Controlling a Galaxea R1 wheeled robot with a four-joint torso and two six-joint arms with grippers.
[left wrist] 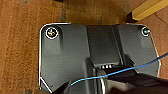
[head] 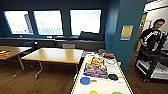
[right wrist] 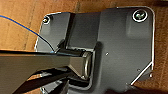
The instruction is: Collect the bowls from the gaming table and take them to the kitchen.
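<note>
The gaming table (head: 102, 87) runs away from me at lower centre, long and white-topped with a yellow rim. A red-and-blue board game (head: 96, 68) lies on its middle. On the near end rest a blue bowl (head: 85, 80) and a dark bowl (head: 113, 77). At the frame's lower edge a yellow bowl (head: 93, 92) and a green bowl (head: 117, 93) are cut off. Both wrist views look down past my dark wrist plates (left wrist: 97, 57) (right wrist: 107, 47) onto brown floor.
Light wooden tables (head: 53, 55) (head: 12, 50) stand to the left over dark wood floor. A teal wall corner (head: 122, 37) rises right of the gaming table. Beyond it a person (head: 153, 32) stands at a black cart (head: 152, 65). A yellow-edged bar (left wrist: 147, 10) crosses the left wrist view.
</note>
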